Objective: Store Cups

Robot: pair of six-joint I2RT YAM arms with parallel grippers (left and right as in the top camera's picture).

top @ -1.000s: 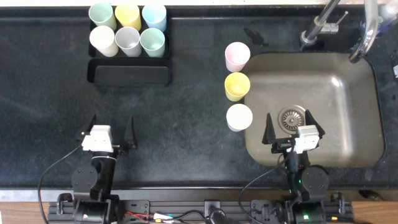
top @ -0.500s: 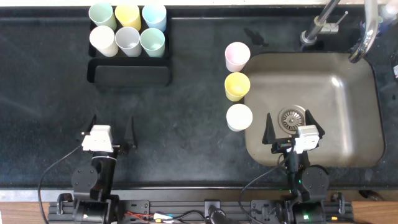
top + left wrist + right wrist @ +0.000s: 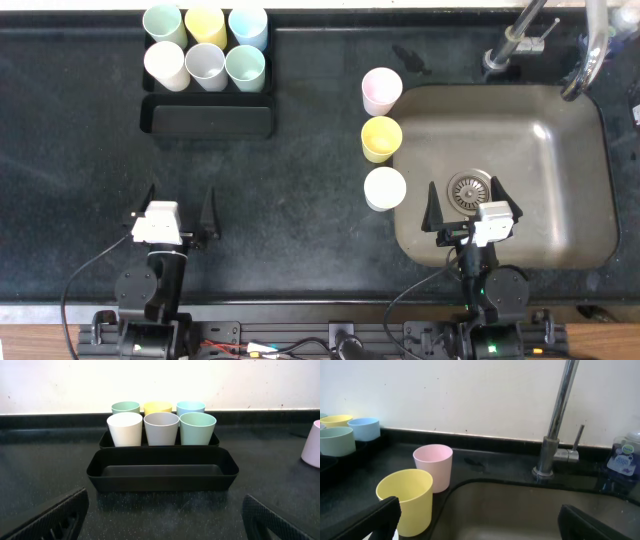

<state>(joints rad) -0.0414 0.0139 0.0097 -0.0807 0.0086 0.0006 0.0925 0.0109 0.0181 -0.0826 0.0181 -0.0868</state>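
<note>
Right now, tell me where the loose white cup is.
In the top view the white cup stands upright at the left edge of the sink, beside the yellow cup, on its side nearer the arm bases.

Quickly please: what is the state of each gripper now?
Left gripper: open, holding nothing.
Right gripper: open, holding nothing.

Top view: fixed overhead, straight down on counter (image 3: 300,200) and sink (image 3: 550,150), far enough to take both. Left wrist view: low, level, facing the tray (image 3: 162,482) close ahead. Right wrist view: low over the sink, facing faucet (image 3: 560,420). Both wrist views share the pink cup (image 3: 312,445) and back wall (image 3: 160,380).
</note>
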